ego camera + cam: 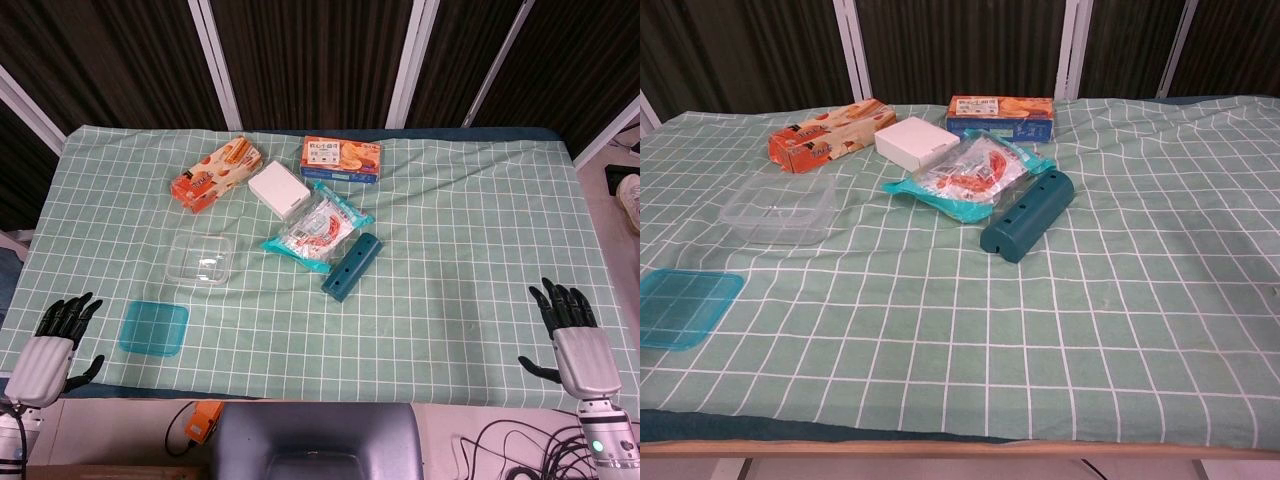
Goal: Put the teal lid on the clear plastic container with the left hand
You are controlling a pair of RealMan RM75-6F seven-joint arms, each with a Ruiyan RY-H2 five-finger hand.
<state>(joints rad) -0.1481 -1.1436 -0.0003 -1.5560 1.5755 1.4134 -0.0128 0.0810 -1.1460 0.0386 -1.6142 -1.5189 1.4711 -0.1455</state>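
Both hands are parked off the near edge of the table, nothing started yet: the left hand (pixel 55 345) sits at the near-left corner with fingers spread and nothing in them, and the right hand (pixel 572 330) mirrors it at the near-right, also spread and holding nothing; the chest view shows neither. The teal lid (pixel 154 327) lies flat on the checked tablecloth (pixel 450 260) near the front-left edge, just right of the left hand, so it looks an easy first reach for that hand. The clear plastic container (pixel 201 258) stands open-side up a little farther back and slightly right of the lid, apart from it, its mouth uncovered and apparently empty. Farther back sit an orange snack box (pixel 215 174), a white box (pixel 279 188), a blue-and-orange biscuit box (pixel 341 158), a clear packet with teal edges (pixel 318 228) and a dark teal bar (pixel 351 267), all away from the lid-to-container path. A flat lid like that will likely need lifting by an edge.
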